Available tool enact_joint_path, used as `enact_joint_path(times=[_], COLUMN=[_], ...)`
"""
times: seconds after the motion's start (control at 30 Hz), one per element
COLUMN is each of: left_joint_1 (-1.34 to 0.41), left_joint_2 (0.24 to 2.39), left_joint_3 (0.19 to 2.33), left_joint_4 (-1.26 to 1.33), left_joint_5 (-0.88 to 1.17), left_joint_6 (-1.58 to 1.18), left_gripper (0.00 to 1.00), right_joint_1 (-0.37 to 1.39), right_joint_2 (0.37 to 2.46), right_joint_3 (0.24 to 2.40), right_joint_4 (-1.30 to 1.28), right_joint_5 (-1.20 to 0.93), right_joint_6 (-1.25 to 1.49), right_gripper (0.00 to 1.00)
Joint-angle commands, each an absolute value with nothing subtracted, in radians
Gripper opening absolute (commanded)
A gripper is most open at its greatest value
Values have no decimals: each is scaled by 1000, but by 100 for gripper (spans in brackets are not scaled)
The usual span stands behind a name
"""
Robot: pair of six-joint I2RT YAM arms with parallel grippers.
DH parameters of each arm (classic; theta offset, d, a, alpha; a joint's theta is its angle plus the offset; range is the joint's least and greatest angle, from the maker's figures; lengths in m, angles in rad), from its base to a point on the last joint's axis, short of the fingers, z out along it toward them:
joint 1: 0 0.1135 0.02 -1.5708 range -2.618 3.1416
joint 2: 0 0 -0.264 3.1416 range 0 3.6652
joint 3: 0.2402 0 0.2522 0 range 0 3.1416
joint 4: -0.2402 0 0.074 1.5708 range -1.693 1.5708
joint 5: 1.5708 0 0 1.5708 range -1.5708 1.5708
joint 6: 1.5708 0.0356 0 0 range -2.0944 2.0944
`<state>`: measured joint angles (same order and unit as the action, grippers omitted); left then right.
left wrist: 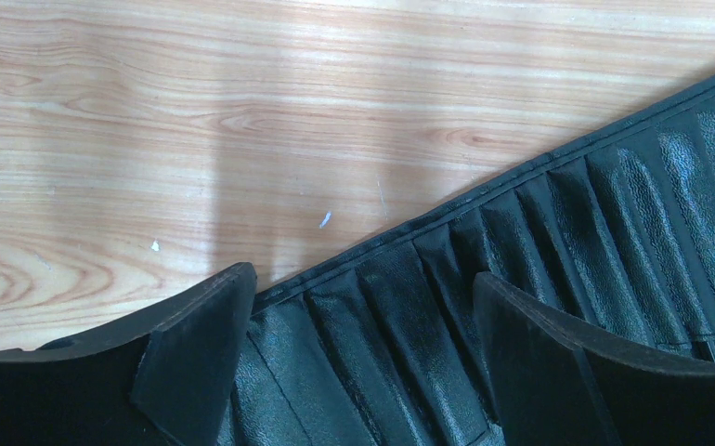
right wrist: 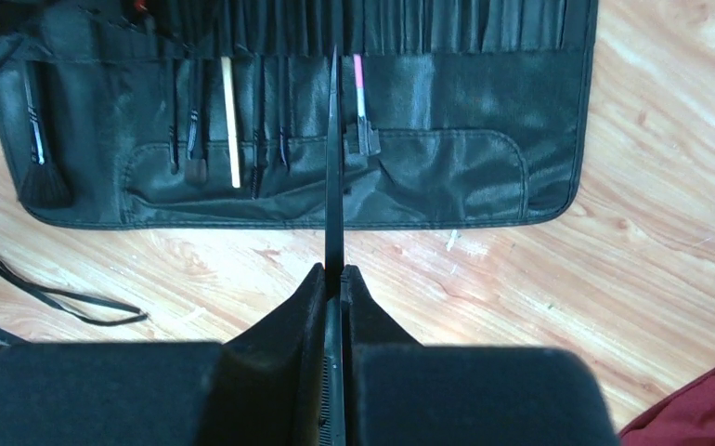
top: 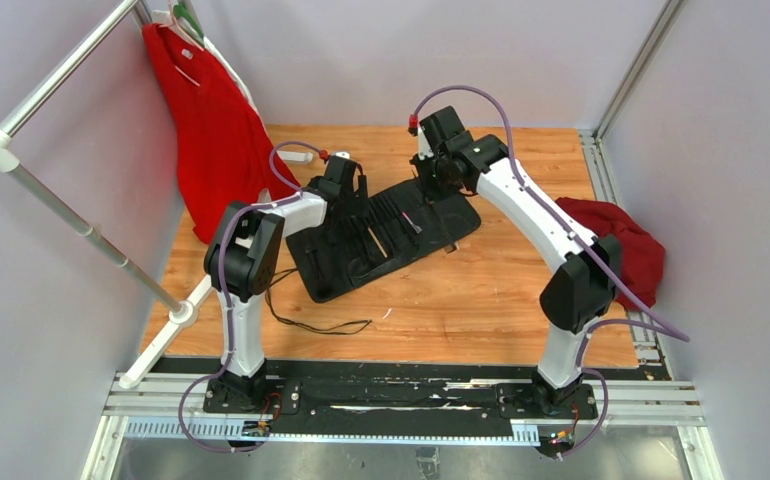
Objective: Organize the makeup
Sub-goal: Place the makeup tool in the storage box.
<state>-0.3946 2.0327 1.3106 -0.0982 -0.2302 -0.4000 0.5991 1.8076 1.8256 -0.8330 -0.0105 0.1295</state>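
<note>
Presently the right gripper (right wrist: 335, 279) pinches a thin black tool (right wrist: 334, 167) in its jaws, pointed at the case (right wrist: 484, 177). The left gripper (left wrist: 358, 288) hangs over the case edge, jaws wide.

The desk (top: 481, 300) is pale wood with wavy orange-brown grain. The roll-up case (right wrist: 465, 177) is black and pebble-textured. Its brushes (right wrist: 191, 139) are black, apart from a cream handle (right wrist: 231, 121) and a pink handle (right wrist: 359, 88). The black right claw (right wrist: 335, 279) holds a black thin tool (right wrist: 334, 167). The shirt (top: 211, 140) is bright red, the cloth (top: 631, 250) maroon.
</note>
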Motion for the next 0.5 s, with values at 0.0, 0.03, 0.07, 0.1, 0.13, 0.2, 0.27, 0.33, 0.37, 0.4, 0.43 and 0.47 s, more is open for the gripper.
enact_joint_path(times=[0.0,0.03,0.07,0.1,0.13,0.2,0.27,0.33,0.37,0.4,0.43,0.47], left_joint_1=[-390,-390,-390,-391,-391,-390,-390,-390,-390,-391,-391,-390], left_joint_2=[2086,2086,2086,2086,2086,2086,2086,2086,2085,2085,2085,2085], left_joint_3=[1263,1263,1263,1264,1263,1262,1261,1261,1260,1261,1261,1261], left_joint_4=[-176,-176,-176,-175,-175,-173,-173,-172,-172,-172,-172,-172], left_joint_5=[-152,-151,-150,-150,-150,-150,-150,-151,-151,-151,-151,-150], left_joint_6=[-430,-430,-430,-430,-430,-430,-430,-429,-429,-430,-430,-430], left_gripper=[92,92,92,92,92,92,92,92,92,92,92,92], right_joint_1=[561,557,554,553,552,552,551,551,551,551,551,551], right_joint_2=[1887,1899,1912,1923,1934,1958,1976,2019,2032,2046,2059,2072], right_joint_3=[1889,1899,1906,1910,1912,1913,1918,1924,1928,1934,1939,1946], right_joint_4=[-999,-1007,-1014,-1018,-1019,-1022,-1023,-1023,-1025,-1025,-1025,-1026], right_joint_5=[-117,-130,-142,-153,-164,-184,-201,-218,-230,-240,-249,-258], right_joint_6=[101,99,97,96,94,91,89,87,85,84,84,83], right_gripper=[1,1,1,1,1,1,1,1,1,1,1,1])
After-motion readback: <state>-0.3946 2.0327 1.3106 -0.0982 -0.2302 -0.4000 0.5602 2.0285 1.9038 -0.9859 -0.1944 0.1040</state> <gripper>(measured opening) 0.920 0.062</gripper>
